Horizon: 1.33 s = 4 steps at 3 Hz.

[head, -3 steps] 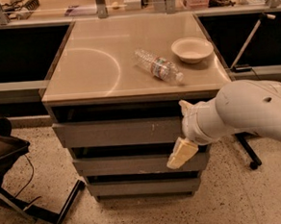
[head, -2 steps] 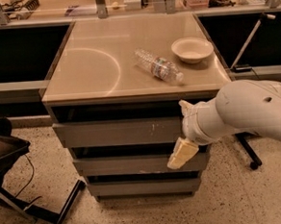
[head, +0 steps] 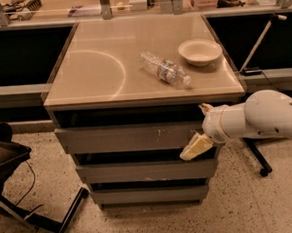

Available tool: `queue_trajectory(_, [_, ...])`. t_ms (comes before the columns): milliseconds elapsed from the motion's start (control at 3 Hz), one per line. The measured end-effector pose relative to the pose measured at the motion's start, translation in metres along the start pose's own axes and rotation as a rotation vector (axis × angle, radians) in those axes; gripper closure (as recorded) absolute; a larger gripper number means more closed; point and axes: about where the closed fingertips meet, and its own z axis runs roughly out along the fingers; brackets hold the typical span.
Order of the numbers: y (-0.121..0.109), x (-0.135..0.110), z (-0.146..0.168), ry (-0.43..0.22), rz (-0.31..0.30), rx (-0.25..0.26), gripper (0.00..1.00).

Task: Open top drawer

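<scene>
The top drawer (head: 132,137) is a wide grey front with whitish scratches right of centre, just under the tan cabinet top (head: 97,67). A dark gap shows above it. My gripper (head: 201,127) is at the drawer front's right end, on a white arm coming in from the right. Its jaws are open. One cream fingertip (head: 205,107) is above the front's top edge and the other (head: 195,148) is at its lower edge, so they straddle the front. Whether they touch it I cannot tell.
Two shorter grey drawer fronts (head: 147,171) sit below. A clear plastic bottle (head: 165,69) lies on the cabinet top beside a cream bowl (head: 199,51). A dark chair (head: 9,163) stands at the left, and a stand with a wheeled base (head: 259,155) at the right.
</scene>
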Motion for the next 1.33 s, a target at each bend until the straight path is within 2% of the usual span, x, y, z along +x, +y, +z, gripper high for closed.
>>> queue_trajectory(333, [0.0,0.0,0.0,0.0,0.0,0.0,0.0])
queue_trajectory(667, [0.002,0.002,0.015,0.044,-0.03,0.045,0.0])
queue_trajectory(1000, [0.008,0.046,0.046,0.178,-0.115,0.148,0.0])
queue_trajectory(1333, [0.009,0.044,0.047,0.17,-0.111,0.138,0.0])
